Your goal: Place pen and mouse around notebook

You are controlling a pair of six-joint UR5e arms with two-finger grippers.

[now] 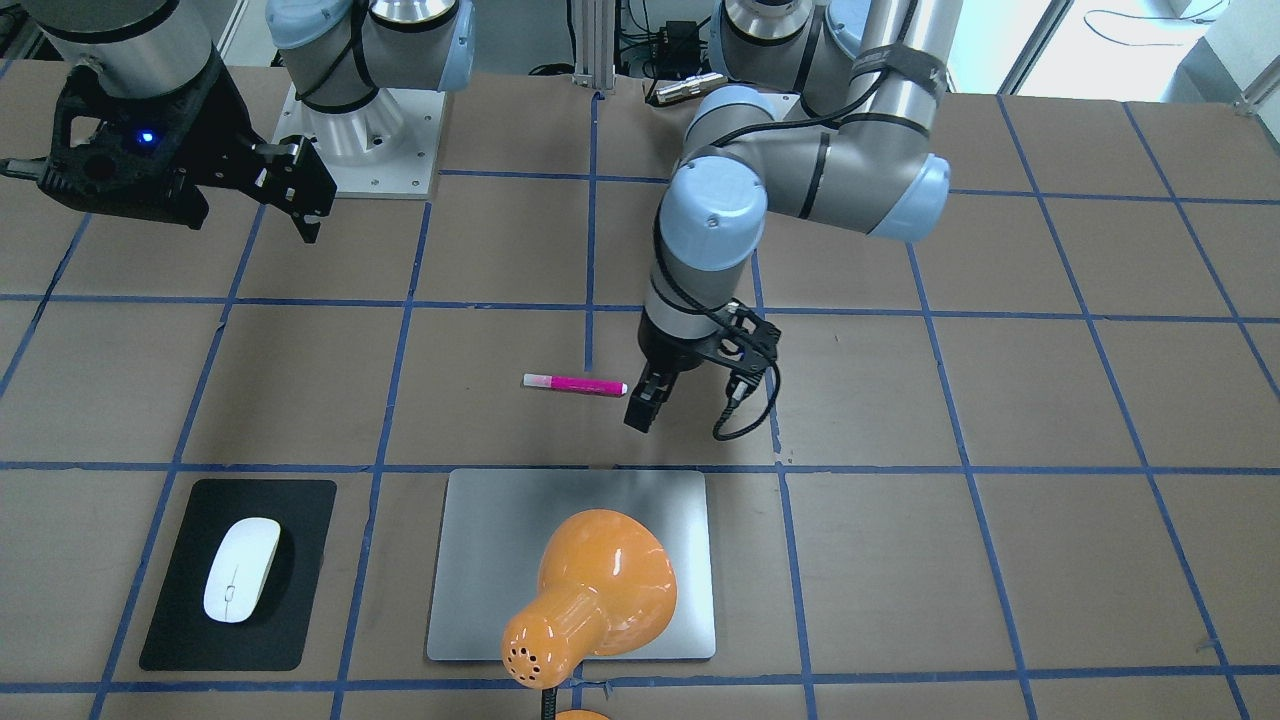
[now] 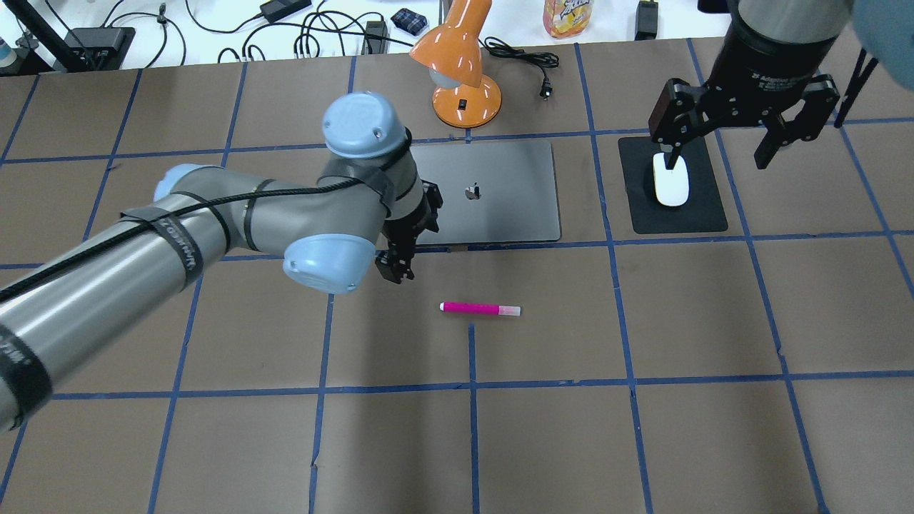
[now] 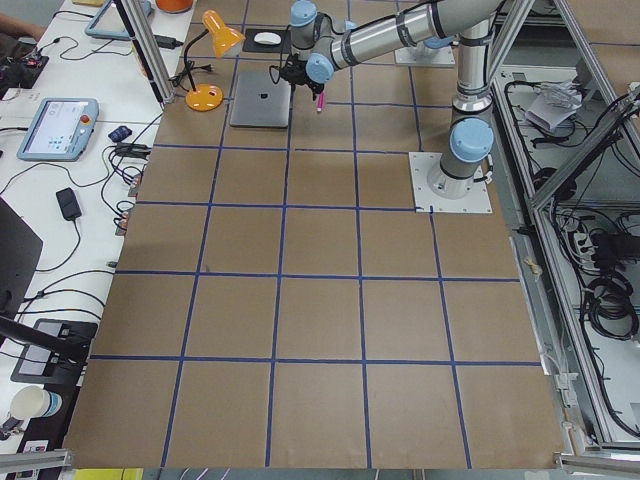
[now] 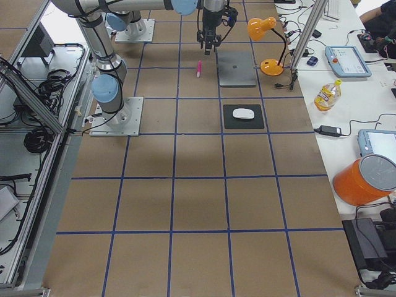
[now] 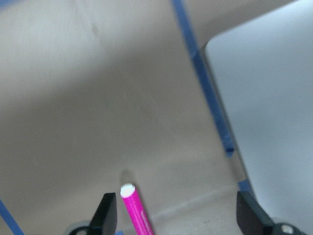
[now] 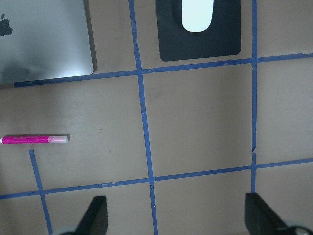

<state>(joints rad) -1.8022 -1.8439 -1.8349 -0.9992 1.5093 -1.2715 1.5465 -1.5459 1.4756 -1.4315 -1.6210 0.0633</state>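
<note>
The pen (image 2: pixel 480 308) lies flat on the table near the notebook (image 2: pixel 500 207), its long side running left to right. Its white tip points at my left gripper (image 2: pixel 395 270), just beside it, fingers spread and empty. My right gripper (image 2: pixel 721 146), spread too, is far off by the mouse (image 2: pixel 671 182)

- pen (image 2: pixel 480 308) lies flat, apart from notebook (image 2: pixel 500 207)
- left gripper (image 2: pixel 395 268) near pen's white tip
- mouse (image 2: pixel 670 180) on black mat (image 2: pixel 703 214)
- right gripper (image 2: pixel 716 158) spread wide above mouse
</note>
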